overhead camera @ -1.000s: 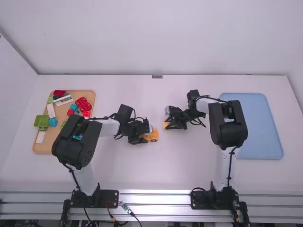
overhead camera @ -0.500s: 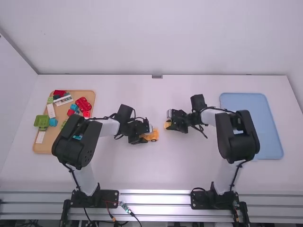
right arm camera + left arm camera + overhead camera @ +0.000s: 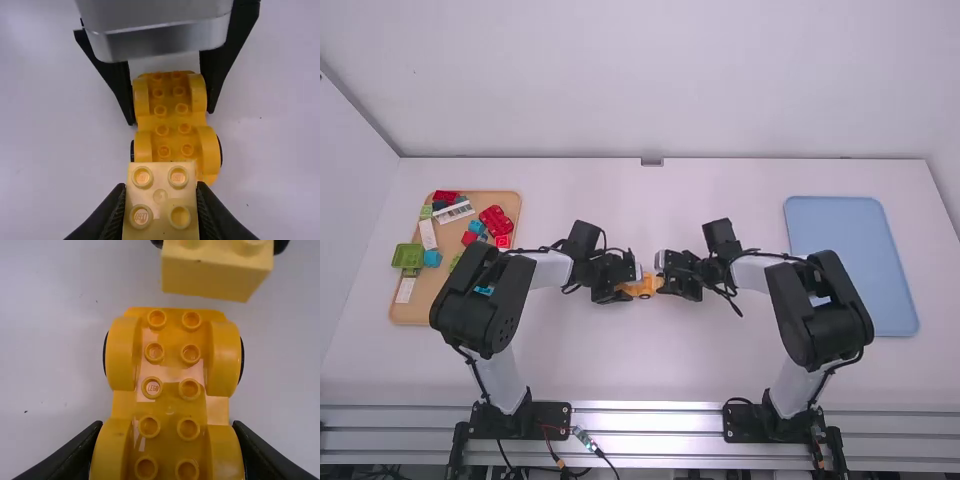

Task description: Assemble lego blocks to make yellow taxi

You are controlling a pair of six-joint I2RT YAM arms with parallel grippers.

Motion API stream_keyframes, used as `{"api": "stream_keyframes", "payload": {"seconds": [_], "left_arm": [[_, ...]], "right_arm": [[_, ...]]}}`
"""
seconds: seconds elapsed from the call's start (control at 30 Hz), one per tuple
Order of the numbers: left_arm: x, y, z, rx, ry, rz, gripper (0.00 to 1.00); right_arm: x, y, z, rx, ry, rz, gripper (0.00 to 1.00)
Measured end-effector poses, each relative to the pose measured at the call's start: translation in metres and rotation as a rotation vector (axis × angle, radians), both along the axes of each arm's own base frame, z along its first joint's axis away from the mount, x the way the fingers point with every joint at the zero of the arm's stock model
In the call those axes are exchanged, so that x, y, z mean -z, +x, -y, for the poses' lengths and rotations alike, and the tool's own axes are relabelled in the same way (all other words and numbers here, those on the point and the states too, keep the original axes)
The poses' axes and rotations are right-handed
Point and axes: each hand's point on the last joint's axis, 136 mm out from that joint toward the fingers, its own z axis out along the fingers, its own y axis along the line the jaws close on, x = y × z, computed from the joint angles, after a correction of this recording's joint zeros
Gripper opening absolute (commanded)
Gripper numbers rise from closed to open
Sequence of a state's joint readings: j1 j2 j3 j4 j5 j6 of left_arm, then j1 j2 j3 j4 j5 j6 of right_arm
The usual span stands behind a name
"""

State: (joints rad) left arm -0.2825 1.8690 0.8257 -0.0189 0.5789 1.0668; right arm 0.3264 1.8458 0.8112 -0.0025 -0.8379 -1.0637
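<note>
My left hand (image 3: 170,116), closed to its width, clamps the wheeled car base (image 3: 170,367), presumably bracing it; my right hand (image 3: 160,185) pinches the yellow two-by-two brick (image 3: 161,198) studs-up, ready for stacking.

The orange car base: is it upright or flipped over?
Upright: the car base shows its studs facing up, held in the left gripper.

Room to pass before the back wall (image 3: 650,90)
Left gripper (image 3: 624,290), yellow car base (image 3: 170,371) and right gripper (image 3: 664,281) bar the middle.
</note>
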Motion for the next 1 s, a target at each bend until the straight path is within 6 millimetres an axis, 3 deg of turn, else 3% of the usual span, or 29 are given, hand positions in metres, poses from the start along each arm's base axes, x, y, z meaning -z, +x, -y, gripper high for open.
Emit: {"api": "stream_keyframes", "payload": {"seconds": [0.4,0.6,0.8,1.0], "left_arm": [[-0.001,0.0,0.001,0.008,-0.006,0.004,0.02],[-0.002,0.0,0.007,0.025,-0.014,0.031,0.02],[-0.001,-0.003,0.013,0.042,-0.02,0.04,0.02],[-0.001,-0.003,0.013,0.043,-0.021,0.04,0.02]], "right_arm": [[-0.011,0.002,-0.006,-0.021,0.067,0.02,0.0],[-0.02,0.008,-0.022,-0.033,0.102,0.076,0.0],[-0.004,-0.002,-0.021,-0.025,0.062,-0.022,0.0],[-0.003,0.002,-0.018,-0.026,0.053,-0.015,0.0]]}}
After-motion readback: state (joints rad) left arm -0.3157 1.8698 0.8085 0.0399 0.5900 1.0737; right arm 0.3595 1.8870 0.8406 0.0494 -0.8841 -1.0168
